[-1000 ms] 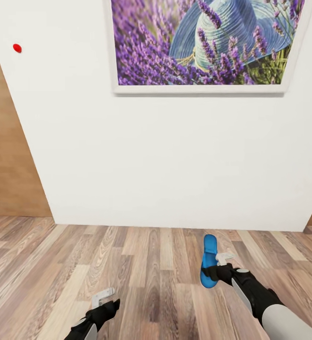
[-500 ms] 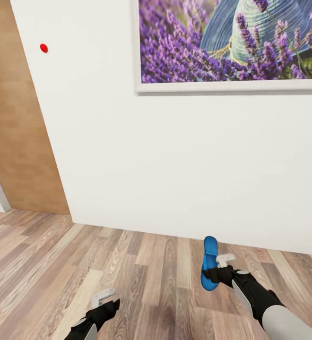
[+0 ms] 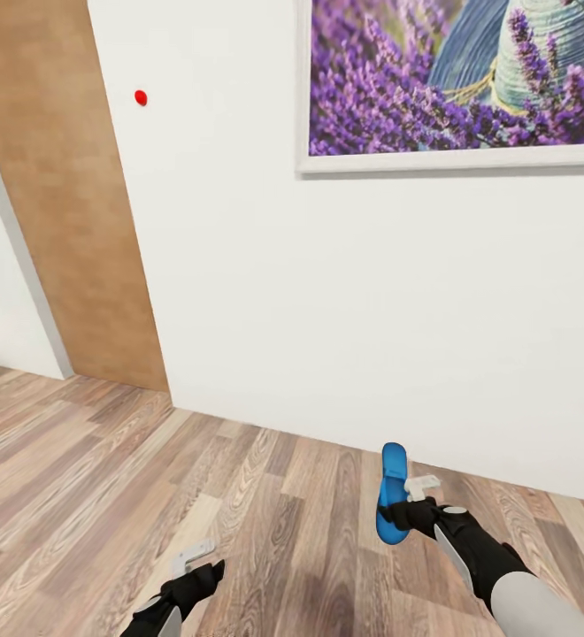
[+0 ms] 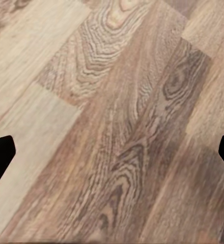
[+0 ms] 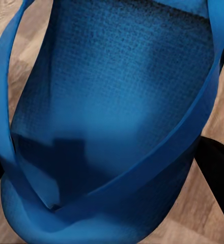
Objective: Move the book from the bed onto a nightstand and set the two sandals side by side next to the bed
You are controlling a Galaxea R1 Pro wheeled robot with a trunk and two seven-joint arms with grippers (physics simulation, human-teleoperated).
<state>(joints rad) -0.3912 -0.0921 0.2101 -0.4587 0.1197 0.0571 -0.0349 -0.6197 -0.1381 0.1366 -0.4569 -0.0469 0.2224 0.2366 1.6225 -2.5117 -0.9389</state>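
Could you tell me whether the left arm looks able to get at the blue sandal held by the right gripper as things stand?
Probably yes. The left gripper is open and empty, and bare wood floor lies between it and the sandal, which the right gripper holds up with nothing in between.

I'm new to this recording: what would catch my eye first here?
The bright blue sandal, gripped in the right pincer above the wood-plank floor, stands out most. Next is the framed lavender picture high on the white wall, with a small red dot beside it.
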